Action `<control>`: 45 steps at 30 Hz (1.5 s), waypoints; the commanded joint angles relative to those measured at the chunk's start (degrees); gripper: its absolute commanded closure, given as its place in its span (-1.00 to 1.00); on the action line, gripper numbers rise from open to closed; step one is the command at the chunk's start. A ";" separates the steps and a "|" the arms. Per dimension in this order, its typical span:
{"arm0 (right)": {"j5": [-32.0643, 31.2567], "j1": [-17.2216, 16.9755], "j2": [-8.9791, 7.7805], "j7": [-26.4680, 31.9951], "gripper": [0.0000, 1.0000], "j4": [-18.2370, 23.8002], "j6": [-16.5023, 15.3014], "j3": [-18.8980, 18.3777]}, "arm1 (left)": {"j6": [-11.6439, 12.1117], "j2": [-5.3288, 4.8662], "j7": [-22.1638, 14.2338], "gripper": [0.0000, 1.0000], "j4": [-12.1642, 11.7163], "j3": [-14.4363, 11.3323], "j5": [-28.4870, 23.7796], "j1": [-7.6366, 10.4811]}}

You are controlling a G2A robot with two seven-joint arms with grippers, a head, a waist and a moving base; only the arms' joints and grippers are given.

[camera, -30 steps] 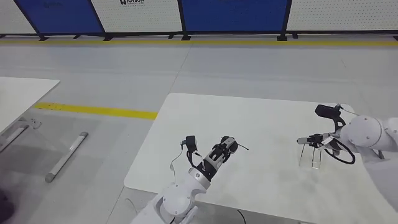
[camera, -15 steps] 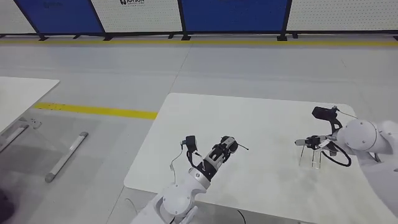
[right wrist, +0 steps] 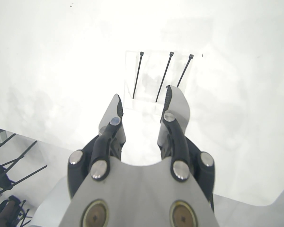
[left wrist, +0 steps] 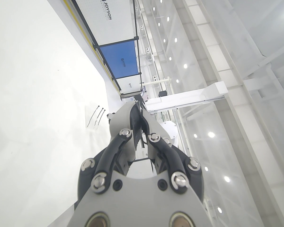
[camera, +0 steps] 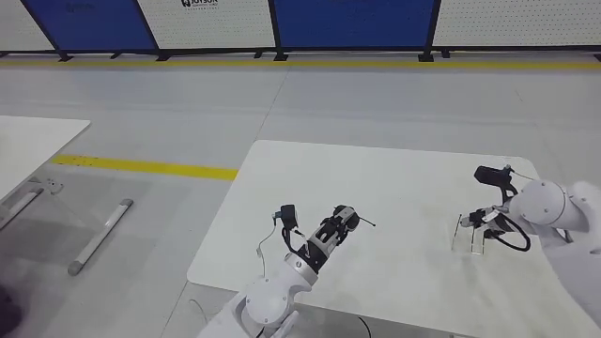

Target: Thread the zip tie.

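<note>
Zip ties (right wrist: 164, 76), thin and black, on clear flat sheet (right wrist: 149, 72) beneath parted right pincer (right wrist: 143, 92); left pincer (left wrist: 138, 109) together.

The left arm is leaning in over the near edge of the table (camera: 394, 174), its white forearm slanting toward the table's middle. The left gripper (camera: 344, 218) is hanging over the table's near part, its fingers (left wrist: 123, 116) pressing together and pinching a thin black zip tie (camera: 365, 220) that is sticking out past the tips. The right arm is bending in from the table's right edge. The right gripper (camera: 472, 218) is pointing inward and down at the tabletop, its own fingers (right wrist: 177, 105) standing well apart.
</note>
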State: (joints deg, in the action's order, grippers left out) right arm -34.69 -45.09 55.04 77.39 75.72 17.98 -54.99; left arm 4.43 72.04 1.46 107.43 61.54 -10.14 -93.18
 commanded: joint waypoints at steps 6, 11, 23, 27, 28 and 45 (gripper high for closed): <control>-0.54 1.30 0.92 -0.15 0.30 -2.85 1.50 1.76 | 0.00 0.00 0.00 1.00 0.00 0.00 0.00 0.00; -0.80 1.49 1.51 -0.30 0.32 -4.52 1.50 1.99 | 0.00 0.00 0.00 1.00 0.00 0.00 0.00 0.00; -2.95 1.74 3.24 -0.38 0.34 -7.56 1.50 1.81 | 0.00 0.00 0.00 1.00 0.00 0.00 0.00 0.00; -3.60 2.23 4.10 -0.30 0.38 -8.93 1.50 1.86 | 0.00 0.00 0.00 1.00 0.00 0.00 0.00 0.00; -3.74 2.32 4.28 -0.27 0.46 -9.33 1.50 1.87 | 0.00 0.00 0.00 1.00 0.00 0.00 0.00 0.00; -6.22 4.25 7.28 0.31 0.46 -14.67 1.50 1.76 | 0.00 0.00 0.00 1.00 0.00 0.00 0.00 0.00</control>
State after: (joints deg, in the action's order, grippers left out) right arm -40.80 -40.93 62.19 77.66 61.25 19.48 -53.19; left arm 4.43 72.04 1.46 107.43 61.54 -10.14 -93.18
